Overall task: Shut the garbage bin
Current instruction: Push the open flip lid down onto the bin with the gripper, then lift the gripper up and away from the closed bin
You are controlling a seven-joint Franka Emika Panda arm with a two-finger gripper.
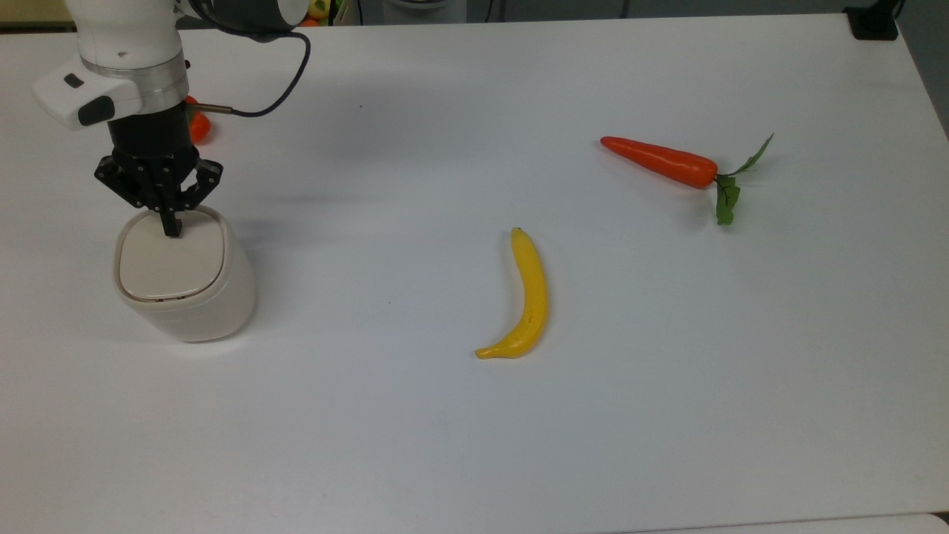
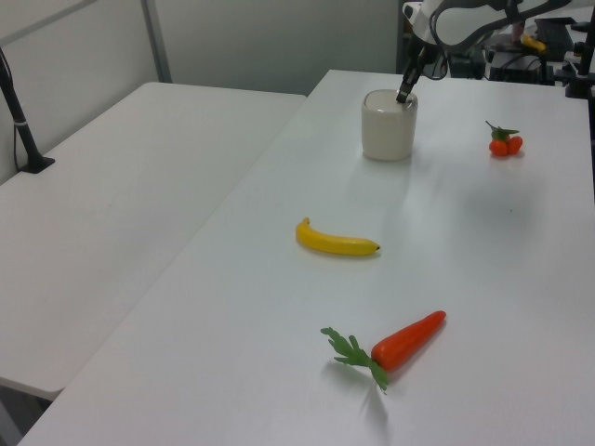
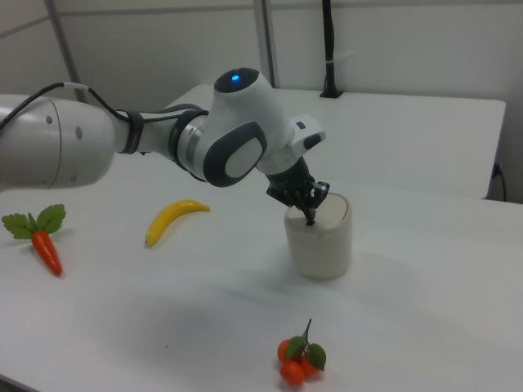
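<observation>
In the top view the hand (image 1: 171, 228), fingers pressed together, touches the flat lid of the garbage bin (image 1: 185, 278) directly beneath it; no writing is readable. In the left view the banana (image 2: 337, 241) lies well apart on the worktop (image 2: 483, 260). In the right view the bin sits under the hand.

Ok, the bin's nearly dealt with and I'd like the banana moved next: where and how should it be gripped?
Probably the banana at its thick middle, coming straight down. It lies flat on the white table with clear space around it, long axis running up-down in the top view. Set the fingers across its narrow width, on the top view's left and right; the tapered ends give a poorer hold.
</observation>
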